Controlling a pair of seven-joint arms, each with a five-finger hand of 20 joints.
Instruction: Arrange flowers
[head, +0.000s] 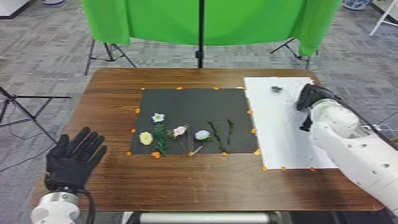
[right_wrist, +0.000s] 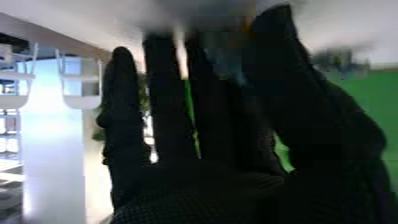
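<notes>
Brown table (head: 191, 185) is holding flowers (head: 179, 131) toward the dark mat's (head: 178, 100) 6 o'clock, probably spread for easy picking — left hand (head: 69, 162) is waiting empty, fingers straight, at 8; right hand (head: 317, 94) is down on the surface at 2 — can't tell its grip.

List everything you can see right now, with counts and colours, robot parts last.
Yellow flower: one, mat's left edge
White flower: one, mat's left part
Pink flower: one, mat's middle
Pale blue flower: one, right of pink
Bare stems: two, green, mat's right part
Mat: one, dark grey, on table
Sheet: one, white, right of mat
Small thing: one, grey, sheet's far part
Marks: several, orange, mat and sheet edges
Table: one, brown
Cloth: one, green, behind table
Stands: several, dark, around table
Floor: grey
Left hand: one, black, table's left
Right hand: one, black, sheet's right edge
Arms: two, white
</notes>
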